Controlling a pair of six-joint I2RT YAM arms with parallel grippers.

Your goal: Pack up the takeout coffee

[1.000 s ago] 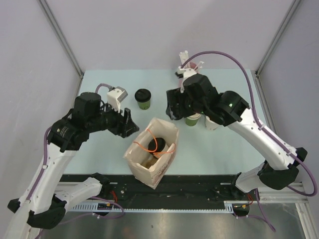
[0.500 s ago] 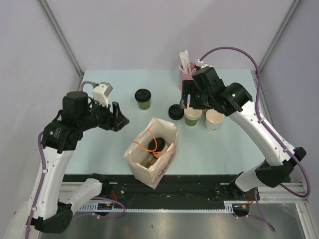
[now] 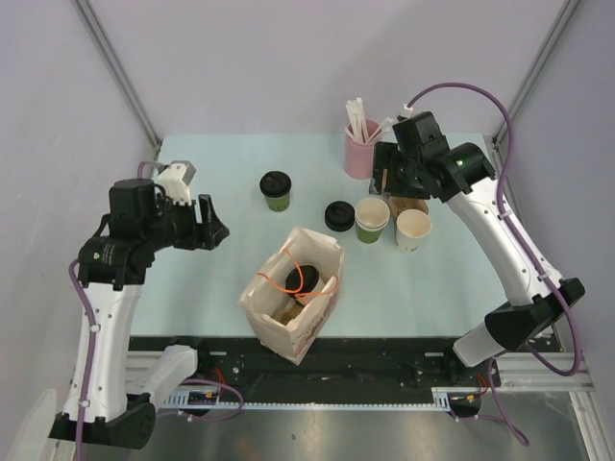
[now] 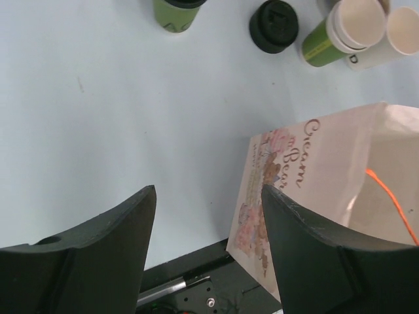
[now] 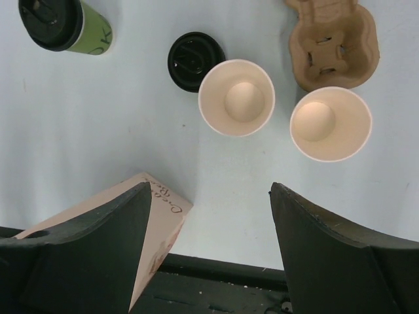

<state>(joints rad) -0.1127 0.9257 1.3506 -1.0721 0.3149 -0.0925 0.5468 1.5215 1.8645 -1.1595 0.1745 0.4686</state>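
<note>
A green cup with a black lid (image 3: 276, 190) (image 4: 175, 10) (image 5: 62, 26) stands behind the paper bag (image 3: 293, 293) (image 4: 327, 190) (image 5: 154, 209). Inside the open bag sits another black-lidded cup (image 3: 309, 279); its side is hidden. My left gripper (image 3: 213, 223) (image 4: 208, 191) hangs open and empty to the left of the bag. Open and empty too, my right gripper (image 3: 386, 178) (image 5: 209, 186) is high over the back right, above the unlidded cups.
A loose black lid (image 3: 338, 215) (image 5: 194, 60), an open green cup (image 3: 372, 219) (image 5: 236, 98) and an open white cup (image 3: 413, 229) (image 5: 330, 123) stand right of the bag. A cardboard carrier (image 5: 332, 42) and a pink cup of straws (image 3: 361, 149) sit behind them.
Both arms have drawn away from the bag: the left one to the left, the right one back and to the right. The open cups and the loose lid now show.
</note>
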